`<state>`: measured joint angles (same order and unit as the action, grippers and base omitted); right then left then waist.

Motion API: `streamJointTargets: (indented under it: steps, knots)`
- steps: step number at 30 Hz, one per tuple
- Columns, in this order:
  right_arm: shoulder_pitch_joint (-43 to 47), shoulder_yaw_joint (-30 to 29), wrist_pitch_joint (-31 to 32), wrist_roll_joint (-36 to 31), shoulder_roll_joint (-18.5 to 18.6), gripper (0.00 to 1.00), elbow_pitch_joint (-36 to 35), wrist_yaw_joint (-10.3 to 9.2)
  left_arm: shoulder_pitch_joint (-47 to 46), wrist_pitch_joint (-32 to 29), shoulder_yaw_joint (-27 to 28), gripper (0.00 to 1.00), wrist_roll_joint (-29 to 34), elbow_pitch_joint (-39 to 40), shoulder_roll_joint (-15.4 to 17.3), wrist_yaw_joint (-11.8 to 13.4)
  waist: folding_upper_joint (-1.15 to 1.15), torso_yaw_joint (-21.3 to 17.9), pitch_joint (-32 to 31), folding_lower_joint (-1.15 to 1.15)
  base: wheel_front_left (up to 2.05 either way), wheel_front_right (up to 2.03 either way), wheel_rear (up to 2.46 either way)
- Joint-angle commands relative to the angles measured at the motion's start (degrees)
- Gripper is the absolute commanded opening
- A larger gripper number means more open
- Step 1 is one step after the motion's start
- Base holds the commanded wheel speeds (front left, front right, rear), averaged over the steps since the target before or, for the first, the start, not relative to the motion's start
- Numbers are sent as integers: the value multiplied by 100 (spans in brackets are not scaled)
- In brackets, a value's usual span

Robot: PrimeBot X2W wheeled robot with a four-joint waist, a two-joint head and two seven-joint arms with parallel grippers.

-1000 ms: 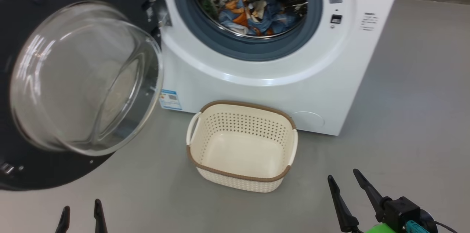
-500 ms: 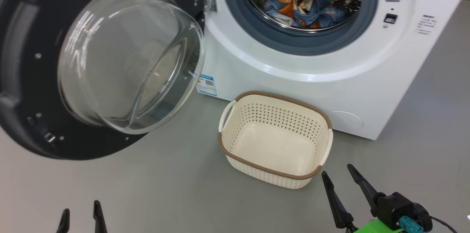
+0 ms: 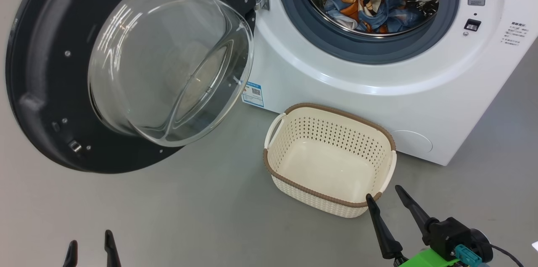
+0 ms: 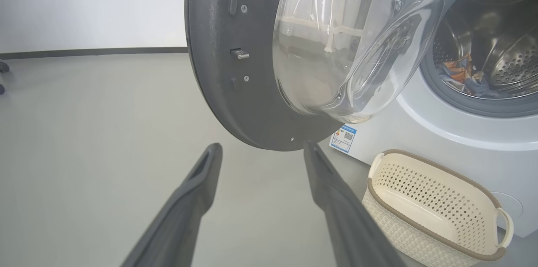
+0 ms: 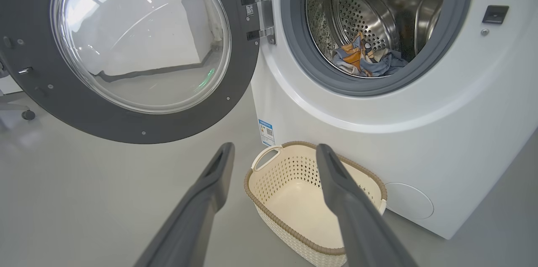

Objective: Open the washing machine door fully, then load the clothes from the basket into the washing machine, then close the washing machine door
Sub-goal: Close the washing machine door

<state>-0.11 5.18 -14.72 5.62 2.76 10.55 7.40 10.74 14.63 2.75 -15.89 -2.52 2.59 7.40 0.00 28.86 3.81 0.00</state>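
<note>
Clothes (image 3: 372, 6) lie in the washing machine (image 3: 357, 103); the basket (image 3: 315, 204) before it is empty. We judge only the wide-open door (image 3: 38, 69) left to shut. Left gripper (image 3: 90, 237) and right gripper (image 3: 383, 191) gape, holding nothing.

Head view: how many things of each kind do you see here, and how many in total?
washing machine: 1
washing machine door: 1
basket: 1
clothes, as one heap: 1
grippers: 2, left gripper and right gripper
Total: 6
</note>
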Motion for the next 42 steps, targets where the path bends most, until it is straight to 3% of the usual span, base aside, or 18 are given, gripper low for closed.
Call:
streamJointTargets:
  steps: [1,14,15,17,23,28,30,36,38,42]
  knots:
    - [-169,175,-28,-68,11,100,-110,9,-92,37,205,100,-14,153,29,47,0,-4,-4,0,0,0,0]
    - [-159,179,-28,-50,11,100,-67,9,-88,37,206,100,44,188,29,-35,0,3,0,0,0,0,0]
    - [-162,182,-28,-45,11,100,-64,9,-86,37,206,78,52,178,29,-57,0,-1,1,0,0,0,0]
    - [-170,184,-28,-34,11,100,-60,9,-90,37,208,0,33,157,29,-83,0,-10,7,0,0,0,0]
    - [-170,182,-28,-8,11,100,-62,9,-140,37,291,0,-279,135,29,-150,0,-45,16,0,0,0,0]
    - [-158,156,-28,-1,11,100,-81,9,-245,37,507,0,-686,114,29,-400,0,-48,33,0,0,0,0]
    - [-136,132,-28,7,11,100,-88,9,-482,37,1045,0,-1550,93,29,-534,0,-36,35,0,0,0,0]
    - [-130,123,-28,20,11,100,-102,9,-1169,37,2176,0,-2927,-278,61,-1026,0,-41,50,0,0,0,0]
    - [-138,134,-28,18,11,100,-104,9,-1527,-25,2491,0,-3448,-433,215,-1162,0,-55,65,0,0,0,0]
    - [-179,151,-28,22,11,100,-108,9,-2203,-334,2884,0,-4030,-764,901,-1257,0,-115,123,0,0,0,0]
